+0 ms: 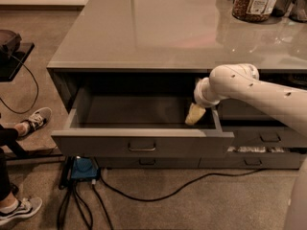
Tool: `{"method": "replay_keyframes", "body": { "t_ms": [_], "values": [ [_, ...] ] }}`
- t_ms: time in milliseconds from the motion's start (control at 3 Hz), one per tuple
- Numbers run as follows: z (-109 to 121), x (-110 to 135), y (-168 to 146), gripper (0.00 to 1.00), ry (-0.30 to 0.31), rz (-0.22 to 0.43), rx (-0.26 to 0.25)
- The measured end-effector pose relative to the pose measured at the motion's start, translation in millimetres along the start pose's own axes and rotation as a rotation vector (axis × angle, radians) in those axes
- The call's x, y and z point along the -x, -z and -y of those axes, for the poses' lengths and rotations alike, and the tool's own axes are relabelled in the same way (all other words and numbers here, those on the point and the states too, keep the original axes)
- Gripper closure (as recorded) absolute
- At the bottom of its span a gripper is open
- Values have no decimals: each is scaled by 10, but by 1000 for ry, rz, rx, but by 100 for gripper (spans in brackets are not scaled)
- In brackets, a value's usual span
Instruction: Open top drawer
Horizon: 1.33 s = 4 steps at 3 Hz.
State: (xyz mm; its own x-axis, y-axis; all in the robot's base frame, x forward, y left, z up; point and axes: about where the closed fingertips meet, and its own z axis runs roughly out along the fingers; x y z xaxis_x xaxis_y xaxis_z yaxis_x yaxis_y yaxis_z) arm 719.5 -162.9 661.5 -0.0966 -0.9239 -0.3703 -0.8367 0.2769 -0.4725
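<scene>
Camera view, cabinet seen from above and in front. A broad, glossy grey tabletop fills the upper middle of the frame and reflects the room's light. Below it and in the upper left lies a brown carpeted floor.

The top drawer stands wide open in the centre of the frame. Its tall flat front is at lower centre, with a small bar handle in the middle, and its deep grey interior is exposed.

My white arm enters from the right edge and bends down over the drawer's right side wall. My gripper, pale yellow, hangs inside the drawer at its front right corner, close to the side wall. I cannot tell how far the gripper is open, nor whether it has hold of anything.

Around the drawer:
- **Other drawers:** shorter-fronted grey drawers with the same handles sit beneath the top drawer and to the right of it.
- **On the tabletop, upper right corner:** a jar of brown contents, with dark containers just beside it.
- **On the floor:** a black cable runs from lower centre toward the right, and a blue box lies under the drawer's left end with more cords trailing from it.
- **At the left edge:** a black stand with a hanging cord, an upper sneaker and a lower sneaker, both well apart from the drawer front.
</scene>
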Motion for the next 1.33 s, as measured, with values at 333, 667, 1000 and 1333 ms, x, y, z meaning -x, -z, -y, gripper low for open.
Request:
{"method": "replay_keyframes", "body": {
  "t_ms": [333, 667, 1000, 1333],
  "values": [
    [-488, 54, 251, 0, 47, -78, 162],
    [-600, -18, 270, 0, 46, -102, 206],
    [-599, -18, 269, 0, 46, -102, 206],
    [-496, -87, 189, 0, 37, -104, 233]
  ]
}}
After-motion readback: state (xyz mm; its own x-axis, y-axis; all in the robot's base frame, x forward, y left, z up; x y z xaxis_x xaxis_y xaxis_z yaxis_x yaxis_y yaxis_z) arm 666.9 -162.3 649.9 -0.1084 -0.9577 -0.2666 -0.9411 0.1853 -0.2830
